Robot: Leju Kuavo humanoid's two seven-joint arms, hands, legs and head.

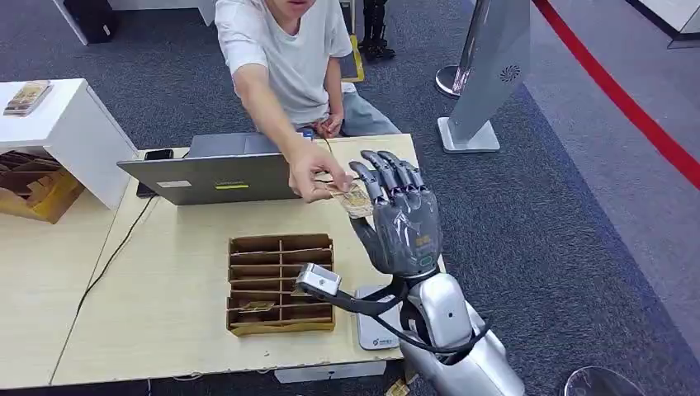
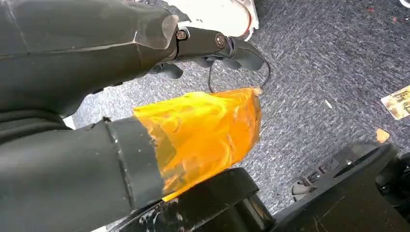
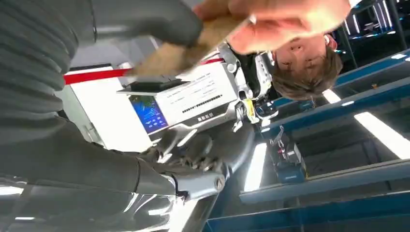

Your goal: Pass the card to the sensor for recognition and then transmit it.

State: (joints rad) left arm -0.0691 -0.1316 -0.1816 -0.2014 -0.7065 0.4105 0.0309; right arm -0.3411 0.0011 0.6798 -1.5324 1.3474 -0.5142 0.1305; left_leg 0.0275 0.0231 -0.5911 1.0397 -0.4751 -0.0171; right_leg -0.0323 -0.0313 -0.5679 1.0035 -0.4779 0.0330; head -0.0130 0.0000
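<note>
Head view: right hand (image 1: 402, 219) raised upright over the far right part of the wooden table (image 1: 165, 313), back of the hand toward the camera, fingers up and slightly spread. The card (image 1: 357, 199) sits at its thumb side, not yet pinched between thumb and fingers. A person's hand (image 1: 311, 172) reaches across from behind the laptop (image 1: 210, 175) and touches the same card at its other end. Below the hand, a cardboard divider tray (image 1: 281, 285) lies on the table, and a flat grey sensor pad (image 1: 376, 323) lies just beside the tray, partly hidden by the silver forearm.

Left wrist view: left hand (image 2: 212, 46) hangs over grey carpet (image 2: 329, 63), fingers open, nothing in them. Orange tape (image 2: 203, 130) wraps the thumb. A loose card (image 2: 399, 101) lies on the carpet near the picture edge.

Right wrist view: blurred, the tan card (image 3: 193, 46) lies against the grey thumb (image 3: 145, 21), and the person's hand (image 3: 275, 19) grips it. Fingers extended and in view here.
</note>
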